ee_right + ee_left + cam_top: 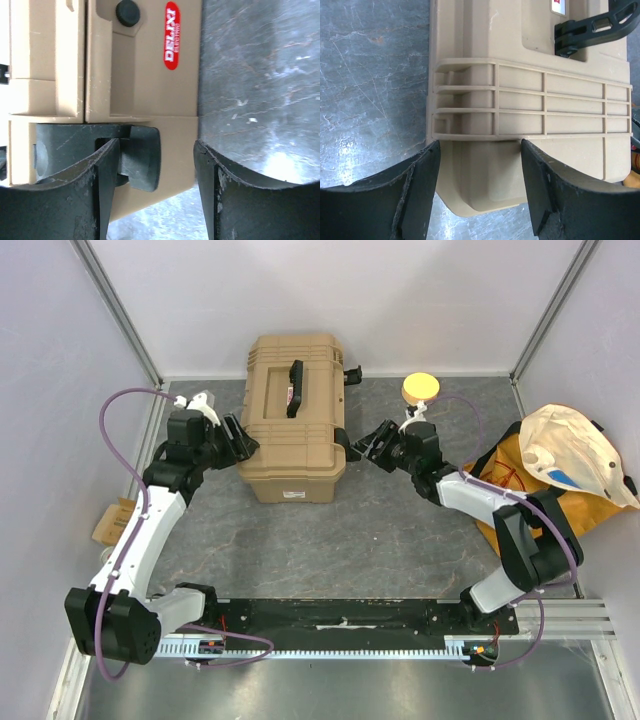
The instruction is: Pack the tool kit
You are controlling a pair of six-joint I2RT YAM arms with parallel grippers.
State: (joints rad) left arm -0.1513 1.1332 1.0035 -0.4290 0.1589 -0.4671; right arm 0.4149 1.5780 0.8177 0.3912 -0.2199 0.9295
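The closed toolbox (295,420) lies on the table (400,540), long axis running near-to-far, flanked by two wide-open, empty tools: the left tool (240,440) at its left side, the right tool (372,445) at the near black latch (142,160)

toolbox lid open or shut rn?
Shut. The toolbox lid sits flat on its base; the right wrist view shows the seam closed. Whether the black latch is fastened: cannot tell.

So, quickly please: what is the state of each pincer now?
Left pincer: open, holding nothing, at the toolbox.
Right pincer: open, holding nothing, by its black latch.
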